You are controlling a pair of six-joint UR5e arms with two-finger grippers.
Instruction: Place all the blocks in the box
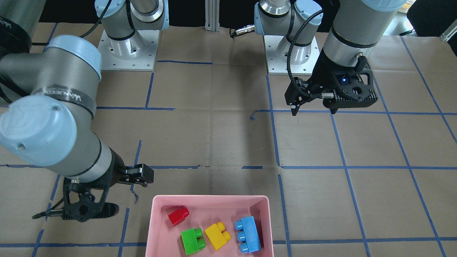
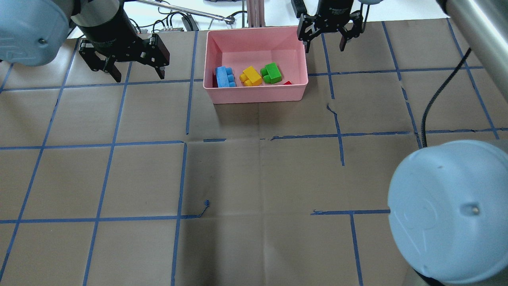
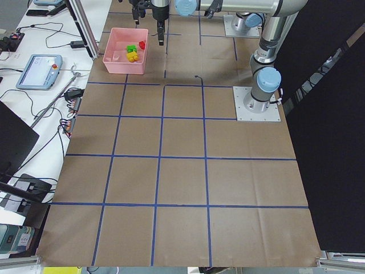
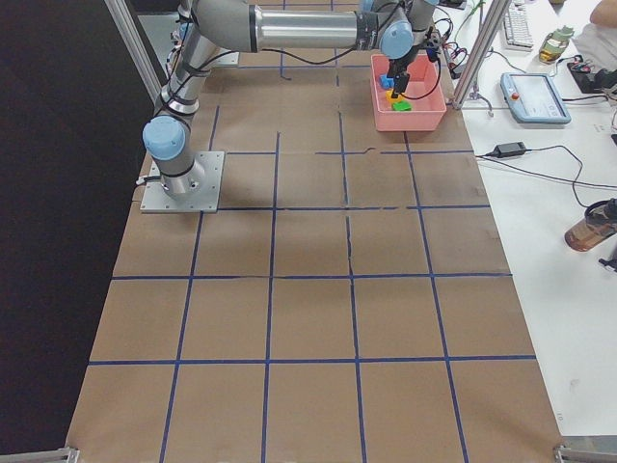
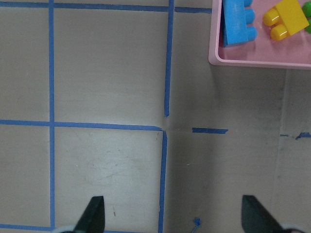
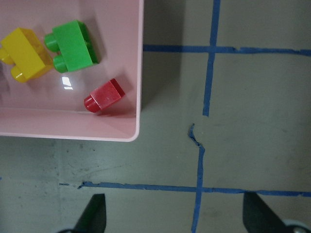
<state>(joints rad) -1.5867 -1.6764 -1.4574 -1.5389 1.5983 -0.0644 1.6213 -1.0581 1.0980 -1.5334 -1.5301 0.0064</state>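
Observation:
The pink box (image 1: 210, 197) holds all the blocks: red (image 1: 178, 215), green (image 1: 192, 241), yellow (image 1: 218, 235) and blue (image 1: 247, 233). In the overhead view the box (image 2: 258, 93) shows blue (image 2: 225, 76), yellow (image 2: 251, 75), green (image 2: 272, 73) and a sliver of red (image 2: 287, 83). My left gripper (image 2: 139, 75) is open and empty, above the table to the left of the box. My right gripper (image 2: 324, 48) is open and empty, beside the box's far right corner. The right wrist view shows the red block (image 6: 104, 95) near the box's corner.
The table is brown paper with a blue tape grid (image 2: 186, 141). The arm bases (image 1: 126, 50) stand at the robot's side of the table. A tablet and cables (image 3: 37, 71) lie on a white bench just beyond the box.

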